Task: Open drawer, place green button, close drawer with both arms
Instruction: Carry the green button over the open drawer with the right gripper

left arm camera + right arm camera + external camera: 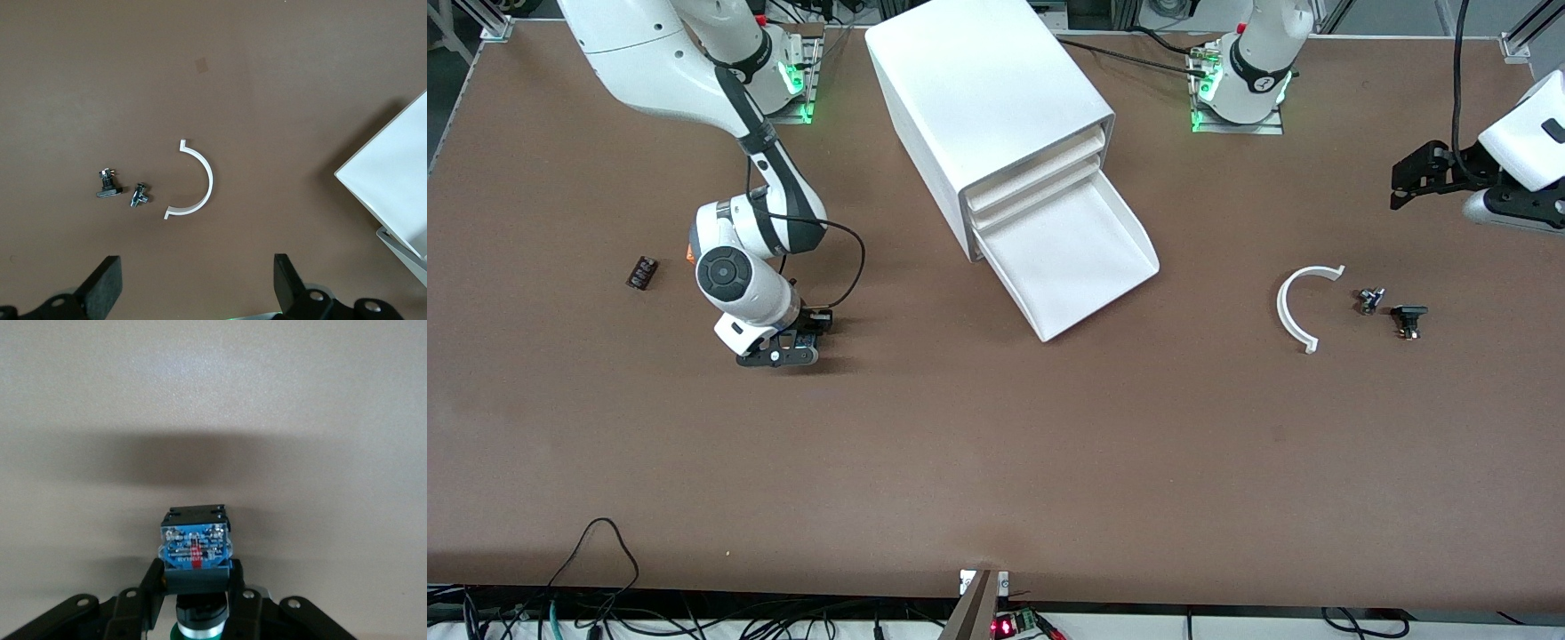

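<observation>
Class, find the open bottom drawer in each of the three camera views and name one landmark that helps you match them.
Front view: the drawer is pulled out of the cabinet, near the middle of the table.
Left wrist view: only its corner shows at the picture's edge.
Right wrist view: not in it; the right gripper holds the button.
Shared landmark: the white half-ring, in the front and left wrist views.

White drawer (1080,258); button (195,550) blue-and-black, its cap seemingly green; brown table (996,444).
</observation>
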You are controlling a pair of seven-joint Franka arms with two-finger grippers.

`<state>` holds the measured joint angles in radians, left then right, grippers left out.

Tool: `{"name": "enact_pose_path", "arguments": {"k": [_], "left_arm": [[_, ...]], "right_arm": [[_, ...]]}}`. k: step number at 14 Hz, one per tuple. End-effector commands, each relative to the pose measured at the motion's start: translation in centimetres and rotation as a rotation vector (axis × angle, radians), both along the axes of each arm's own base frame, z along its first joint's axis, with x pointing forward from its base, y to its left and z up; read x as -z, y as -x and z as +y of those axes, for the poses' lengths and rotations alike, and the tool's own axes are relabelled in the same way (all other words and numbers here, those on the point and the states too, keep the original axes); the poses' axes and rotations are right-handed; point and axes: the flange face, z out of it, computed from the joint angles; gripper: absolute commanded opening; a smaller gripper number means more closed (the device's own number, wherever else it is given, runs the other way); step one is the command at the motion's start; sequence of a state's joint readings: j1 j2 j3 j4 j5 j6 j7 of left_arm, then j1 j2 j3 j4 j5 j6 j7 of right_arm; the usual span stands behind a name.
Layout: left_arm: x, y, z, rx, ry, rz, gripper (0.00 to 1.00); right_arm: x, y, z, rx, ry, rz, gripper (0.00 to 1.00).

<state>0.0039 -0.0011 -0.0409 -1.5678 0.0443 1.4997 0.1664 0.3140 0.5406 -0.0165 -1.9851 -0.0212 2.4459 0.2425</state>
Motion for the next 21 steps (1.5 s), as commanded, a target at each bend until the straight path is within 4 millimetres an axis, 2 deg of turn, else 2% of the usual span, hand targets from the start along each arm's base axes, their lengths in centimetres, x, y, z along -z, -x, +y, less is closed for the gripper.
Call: {"name": "enact_pose_path", "arguments": {"k": [1,3,6,10,12,14,16,18,19,21], "left_arm": [[-0.5,-0.3,0.0,-0.004,-0.025,0.002,1.00],[-0.5,-0.4,-0.1,-0.003,-0.023,-0.004,1.00],[-0.3,-0.5,-0.2,-0.016,-0.019,-0.012,1.00],[-0.2,-0.6,-0.5,-0.105,-0.024,-0.021,1.00],[-0.1,-0.6,-0.5,-0.106,-0.023,-0.017,1.00],[-0.1,-0.6,-0.5,-0.106,-0.023,-0.017,1.00],[-0.1,-0.6,-0.4,-0.108,-0.023,-0.017,1.00],[-0.1,-0.6,-0.4,-0.108,-0.023,-0.019,1.00],[0.0,-0.7,-0.4,-0.108,-0.021,-0.016,1.00],[0.0,-0.7,-0.4,-0.108,-0.021,-0.016,1.00]], "right_arm": [[-1.4,-1.0,0.4,-0.084,-0.012,-0.033,0.39],[-2.7,-1.9,0.7,-0.127,-0.021,-0.058,0.39],[-5.7,-3.2,1.2,-0.158,-0.035,-0.112,0.39],[-11.6,-5.0,5.7,-0.303,-0.094,-0.225,0.39],[-14.8,-5.9,9.1,-0.408,-0.134,-0.288,0.39],[-16.6,-5.3,12.5,-0.468,-0.175,-0.318,0.39],[-18.3,-3.7,17.1,-0.583,-0.229,-0.333,0.38],[-19.6,-1.1,23.1,-0.745,-0.295,-0.325,0.38],[-19.7,0.5,25.9,-0.854,-0.308,-0.329,0.38],[-19.6,2.9,29.8,-1.030,-0.291,-0.360,0.37]]}}
